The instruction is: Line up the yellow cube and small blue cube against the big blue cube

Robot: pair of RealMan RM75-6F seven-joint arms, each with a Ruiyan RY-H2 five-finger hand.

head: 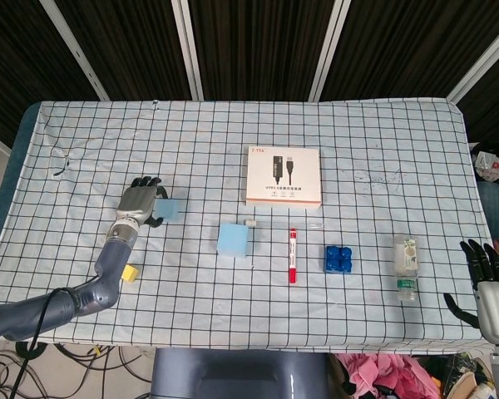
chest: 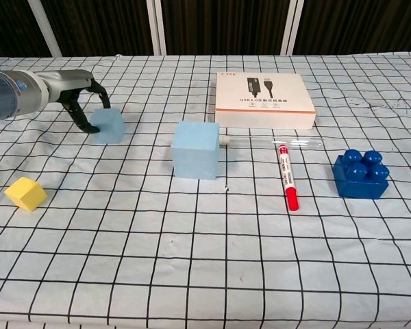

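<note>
The small light-blue cube (head: 170, 209) (chest: 107, 125) rests on the checked cloth at the left. My left hand (head: 140, 199) (chest: 74, 92) lies against its left side, thumb by the left face and fingers curved over the far top edge, without a plain grip. The big blue cube (head: 234, 239) (chest: 196, 150) stands near the middle, apart from the small one. Near the front left, the yellow cube (head: 130, 273) (chest: 26, 193) lies beside my left forearm. My right hand (head: 486, 281) hangs off the table's front right corner, fingers spread and empty.
A white cable box (head: 284, 175) (chest: 264, 99) lies behind the big cube. To its right are a red marker (head: 292, 254) (chest: 285, 178), a clear tube (chest: 294, 142), a dark blue studded brick (head: 338, 258) (chest: 360, 175) and a small bottle (head: 406, 266).
</note>
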